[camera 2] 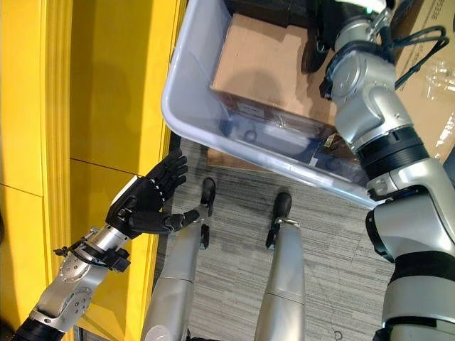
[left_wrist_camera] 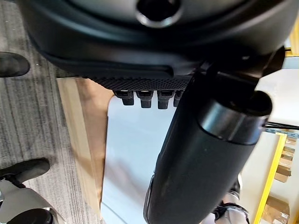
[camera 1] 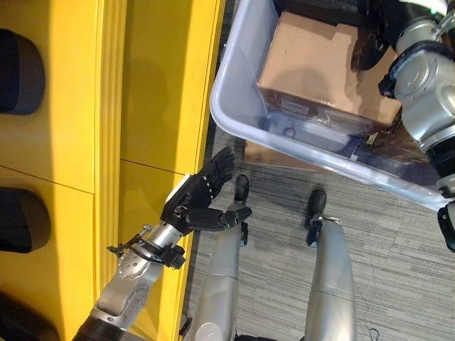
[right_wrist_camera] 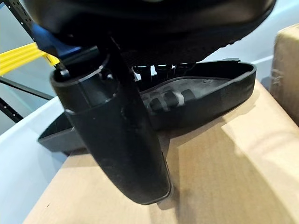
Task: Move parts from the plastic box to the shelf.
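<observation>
Right wrist view has my right hand (right_wrist_camera: 126,154) open over the black part (right_wrist_camera: 196,100) atop the cardboard box (right_wrist_camera: 219,177), left hand (camera 1: 202,202) relaxed, waiting.

I see a pale translucent plastic box (camera 1: 238,117) holding a brown cardboard carton (camera 1: 323,60) and a black part (right_wrist_camera: 196,100). The shelf (camera 1: 153,106) is bright yellow, the floor (camera 1: 398,249) grey-striped carpet.

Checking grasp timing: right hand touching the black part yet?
Not touching yet. In the right wrist view, the right hand's fingers reach over the black part lying on cardboard.
</observation>
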Robot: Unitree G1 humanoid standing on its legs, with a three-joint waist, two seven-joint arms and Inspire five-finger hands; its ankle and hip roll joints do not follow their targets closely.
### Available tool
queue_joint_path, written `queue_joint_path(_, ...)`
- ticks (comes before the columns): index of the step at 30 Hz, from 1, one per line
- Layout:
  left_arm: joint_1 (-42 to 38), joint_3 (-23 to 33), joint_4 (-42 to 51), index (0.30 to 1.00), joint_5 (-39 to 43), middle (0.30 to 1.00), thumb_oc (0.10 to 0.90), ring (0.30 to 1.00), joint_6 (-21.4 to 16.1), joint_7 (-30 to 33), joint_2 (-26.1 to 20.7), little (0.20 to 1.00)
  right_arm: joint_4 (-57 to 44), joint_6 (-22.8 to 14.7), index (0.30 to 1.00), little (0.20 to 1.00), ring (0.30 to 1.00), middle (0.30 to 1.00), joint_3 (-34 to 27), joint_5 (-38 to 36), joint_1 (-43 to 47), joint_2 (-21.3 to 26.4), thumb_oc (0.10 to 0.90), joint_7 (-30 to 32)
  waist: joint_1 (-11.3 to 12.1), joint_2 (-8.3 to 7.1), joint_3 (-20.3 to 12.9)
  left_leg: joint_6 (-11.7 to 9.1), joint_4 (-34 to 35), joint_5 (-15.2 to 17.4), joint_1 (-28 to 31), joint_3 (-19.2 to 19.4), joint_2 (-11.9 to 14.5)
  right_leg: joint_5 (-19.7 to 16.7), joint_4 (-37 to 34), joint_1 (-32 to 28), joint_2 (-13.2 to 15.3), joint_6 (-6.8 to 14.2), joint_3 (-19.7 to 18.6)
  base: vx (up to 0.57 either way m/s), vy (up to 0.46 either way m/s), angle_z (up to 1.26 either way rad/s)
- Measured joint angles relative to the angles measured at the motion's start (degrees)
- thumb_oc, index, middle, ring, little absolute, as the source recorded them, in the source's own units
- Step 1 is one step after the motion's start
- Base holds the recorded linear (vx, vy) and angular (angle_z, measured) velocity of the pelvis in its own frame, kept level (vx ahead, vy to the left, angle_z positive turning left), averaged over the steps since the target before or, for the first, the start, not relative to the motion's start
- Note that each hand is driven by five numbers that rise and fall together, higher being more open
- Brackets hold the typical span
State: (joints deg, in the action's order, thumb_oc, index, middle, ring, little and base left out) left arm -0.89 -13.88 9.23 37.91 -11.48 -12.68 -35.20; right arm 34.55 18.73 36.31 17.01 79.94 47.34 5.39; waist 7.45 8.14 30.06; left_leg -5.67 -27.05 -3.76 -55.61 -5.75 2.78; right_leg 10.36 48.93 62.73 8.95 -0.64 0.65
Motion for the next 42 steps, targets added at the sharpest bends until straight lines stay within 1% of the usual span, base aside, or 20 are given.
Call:
queue_joint_path(5,-0.03,-0.04,0.1,1.0,-0.01,1.0,0.9,1.0,-0.25,0.72,0.0,1.0,0.18,0.32,1.0,1.0,1.0,1.0,0.94,-1.61,2.15,0.48,0.9,-2.19,0.37,0.18,-0.12,-0.09,-0.73,0.07,-1.5,0.14,0.0,-0.03,0.47,1.38,0.27,-0.05,0.09,0.0,0.0,0.0)
queue_joint_path(10,-0.09,0.02,0.37,1.0,-0.01,1.0,0.9,1.0,-0.27,1.06,0.0,1.0,0.09,0.33,1.0,1.0,1.0,1.0,1.13,-3.56,3.77,1.87,0.9,-3.48,0.41,1.0,-0.68,-0.32,-2.51,0.31,-3.7,0.11,-0.06,-0.03,1.38,3.17,0.83,-0.05,0.59,0.0,0.0,0.0)
queue_joint_path(13,-0.18,-0.03,0.53,1.0,0.01,1.0,0.9,1.0,-0.29,1.08,0.0,1.0,-0.05,0.34,1.0,1.0,1.0,1.0,1.07,-5.37,5.02,2.52,0.9,-3.52,0.41,1.1,-0.76,-0.51,-4.53,0.72,-5.75,0.02,-0.17,-0.01,2.68,4.94,0.88,-0.08,0.57,0.0,0.0,0.0)
queue_joint_path(14,-0.16,-0.09,0.53,1.0,0.02,1.0,0.9,1.0,-0.33,1.05,0.0,1.0,0.0,0.34,1.0,1.0,1.0,1.0,1.09,-5.36,5.06,2.53,0.9,-3.62,0.41,1.27,-0.97,-0.31,-5.31,1.04,-6.4,-0.07,-0.34,0.06,3.05,5.33,0.9,-0.14,0.61,0.0,0.0,0.0)
queue_joint_path(18,-0.37,-0.55,0.55,1.0,0.18,1.0,0.9,1.0,-1.21,0.99,0.03,1.0,-0.39,0.31,1.0,1.0,1.0,1.0,1.0,-5.37,5.78,2.68,0.9,-3.49,0.34,2.22,-2.08,-1.12,-9.8,2.79,-10.44,-0.76,-0.9,0.57,6.09,8.42,1.2,-0.13,0.5,0.0,-0.002,0.01)
queue_joint_path(20,-0.4,-0.72,0.57,1.0,0.18,1.0,0.9,1.0,-1.23,0.84,0.09,1.0,-0.38,0.52,1.0,1.0,1.0,1.0,0.63,-5.33,6.15,2.61,0.9,-3.34,0.39,2.78,-2.51,-1.12,-10.72,2.8,-11.82,-0.92,-0.97,0.58,6.49,9.51,1.34,-0.11,0.63,0.0,0.0,0.0)
queue_joint_path(21,-0.26,-0.92,0.55,1.0,0.18,1.0,0.9,1.0,-1.23,0.86,0.09,1.0,-0.38,0.55,1.0,1.0,1.0,1.0,0.64,-5.33,6.06,2.58,0.9,-3.24,0.42,2.75,-3.22,-1.13,-11.2,2.81,-12.78,-0.86,-1.04,0.6,6.77,10.46,1.53,-0.07,0.64,0.0,0.0,0.0)
queue_joint_path(22,-0.23,-1.26,0.53,1.0,0.18,1.0,0.9,1.0,-1.23,0.88,0.09,1.0,-0.35,0.56,0.964,0.964,0.964,0.964,0.64,-5.34,5.98,2.57,0.875,-3.17,0.43,2.69,-3.89,-1.12,-11.43,2.81,-13.52,-0.85,-1.11,0.64,6.85,11.11,1.68,0.0,0.68,-0.01,-0.015,-0.04)
queue_joint_path(23,-0.3,-1.92,0.55,1.0,0.19,1.0,0.9,1.0,-1.29,0.8,0.1,1.0,-0.34,0.58,0.3,0.3,0.3,0.3,0.65,-5.7,5.97,2.54,0.4,-2.78,0.4,2.69,-4.11,-1.12,-12.02,2.81,-14.24,-0.87,-1.16,0.66,7.04,11.65,1.77,0.03,0.69,0.0,-0.012,-0.06)
queue_joint_path(30,-0.29,-2.82,0.5,1.0,0.18,1.0,0.9,1.0,-1.5,0.82,0.13,1.0,-0.02,0.66,0.3,0.3,0.3,0.3,0.88,-5.76,3.93,2.19,0.4,1.13,0.4,2.63,-5.07,-1.13,-12.82,2.83,-16.31,-0.86,-1.26,0.93,6.11,13.04,2.11,0.47,0.87,-0.01,0.007,-0.07)
queue_joint_path(32,-0.64,-2.93,0.54,1.0,0.18,1.0,0.9,1.0,-1.57,0.96,0.27,1.0,1.41,0.56,0.3,0.3,0.3,0.3,0.98,-3.33,4.13,1.4,0.4,5.32,0.48,2.63,-5.07,-1.18,-10.42,2.86,-16.33,-0.78,-1.46,1.72,4.28,13.33,2.23,1.82,0.63,-0.01,0.002,-0.02)
queue_joint_path(34,-0.89,-2.96,0.52,1.0,0.16,1.0,0.9,1.0,-1.56,1.1,0.27,1.0,2.3,1.13,0.3,0.3,0.3,0.3,0.82,-1.77,4.77,1.58,0.4,6.33,0.35,2.63,-5.08,-0.74,-10.87,3.47,-16.74,-0.82,-2.34,1.75,3.21,13.37,2.81,1.8,0.54,-0.01,0.001,0.04)
queue_joint_path(35,-0.52,-3.33,0.46,1.0,0.16,1.0,0.9,1.0,-1.58,1.11,0.34,1.0,2.64,1.38,0.3,0.3,0.3,0.3,0.87,-1.3,4.47,1.55,0.4,6.52,0.52,2.62,-5.12,1.85,-17.47,6.37,-18.13,-0.7,-2.97,1.72,4.13,13.49,3.71,1.79,0.87,-0.03,0.015,-0.24)
queue_joint_path(36,0.19,-3.69,0.35,1.0,0.15,1.0,0.9,1.0,-1.59,1.15,0.57,1.0,3.4,1.69,0.3,0.3,0.3,0.3,1.11,-1.41,4.4,1.17,0.4,6.52,0.96,2.81,-5.77,1.75,-19.05,7.04,-18.26,-1.03,-2.91,1.58,5.08,14.04,3.58,2.15,0.98,-0.02,0.02,-0.35)
queue_joint_path(37,0.15,-3.95,0.28,1.0,0.13,1.0,0.9,1.0,-1.58,1.2,0.44,1.0,3.69,1.87,0.3,0.3,0.3,0.3,1.16,-1.3,3.98,0.45,0.4,6.82,0.96,2.03,-6.19,1.62,-18.7,7.0,-18.64,0.02,-2.96,3.48,9.99,15.77,2.88,2.33,-0.83,-0.03,0.022,-0.13)
queue_joint_path(38,0.18,-3.9,0.37,1.0,0.16,1.0,0.9,1.0,-1.86,1.36,0.6,1.0,3.83,1.4,0.3,0.3,0.3,0.3,1.04,-1.18,3.87,0.69,0.4,7.78,0.38,1.67,-6.55,1.5,-17.5,6.92,-19.17,1.12,-3.04,5.96,16.31,16.07,2.32,1.19,-1.89,-0.02,0.014,0.18)
queue_joint_path(39,-0.06,-3.96,0.46,1.0,0.15,1.0,0.9,1.0,-1.98,1.54,0.44,1.0,3.79,1.32,0.3,0.3,0.3,0.3,1.01,-0.89,4.06,0.96,0.4,8.33,0.23,1.57,-6.62,1.45,-16.37,6.91,-19.37,1.43,-3.08,7.25,15.74,14.15,2.28,0.52,-1.58,-0.03,0.014,0.37)
queue_joint_path(40,-1.11,-4.2,0.39,1.0,0.13,1.0,0.9,1.0,-1.97,2.17,0.33,1.0,3.71,0.91,0.3,0.3,0.3,0.3,1.09,0.06,5.47,1.07,0.4,8.75,0.09,1.33,-6.68,2.12,-16.27,8.11,-20.28,1.8,-3.33,7.15,12.06,12.86,2.66,1.71,-0.89,-0.02,0.013,0.12)
queue_joint_path(41,-1.3,-4.39,0.28,1.0,0.11,1.0,0.9,1.0,-1.97,2.28,0.46,1.0,3.72,1.0,0.3,0.3,0.3,0.3,1.1,0.86,5.49,0.39,0.4,8.74,0.7,1.31,-6.68,3.83,-20.55,9.17,-20.45,1.29,-3.3,6.51,12.21,12.82,3.09,1.61,0.21,-0.03,0.014,-0.04)
queue_joint_path(42,-1.15,-4.38,0.4,1.0,0.13,1.0,0.9,1.0,-2.05,2.36,0.47,1.0,3.69,0.99,0.3,0.3,0.3,0.3,1.15,1.08,5.37,0.21,0.4,8.74,0.73,1.35,-6.68,2.55,-20.11,8.16,-19.7,0.88,-3.31,6.57,12.47,12.69,2.95,1.7,0.43,-0.02,0.008,-0.12)
